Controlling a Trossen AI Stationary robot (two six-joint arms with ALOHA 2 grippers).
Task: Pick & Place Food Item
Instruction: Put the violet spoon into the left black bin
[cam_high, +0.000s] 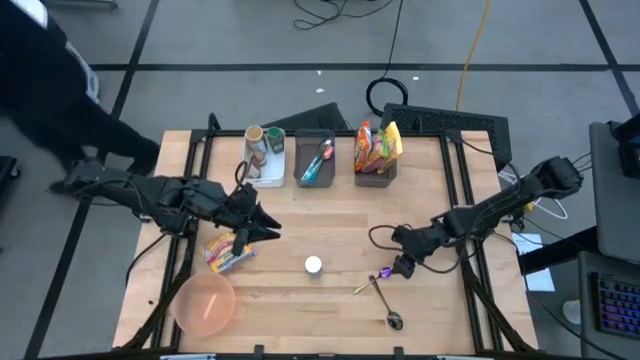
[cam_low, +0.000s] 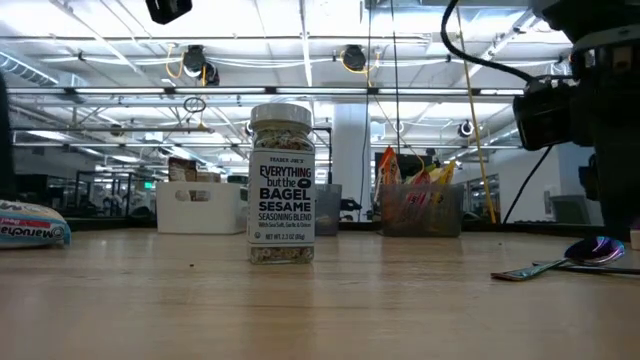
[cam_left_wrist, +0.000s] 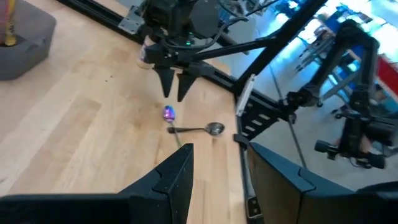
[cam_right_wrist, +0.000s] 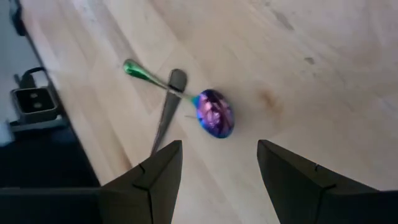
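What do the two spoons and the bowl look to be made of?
Iridescent spoon: likely coated metal; glossy purple-blue bowl, green handle. Plain spoon: probably steel; silvery and shiny. Bowl: seemingly translucent pink plastic; the wood shows faintly through it.

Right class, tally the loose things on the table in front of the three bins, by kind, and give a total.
Spoons: 2, the iridescent spoon and the silver spoon
Seasoning jar: 1
Pink bowl: 1
Food packet: 1
Total: 5
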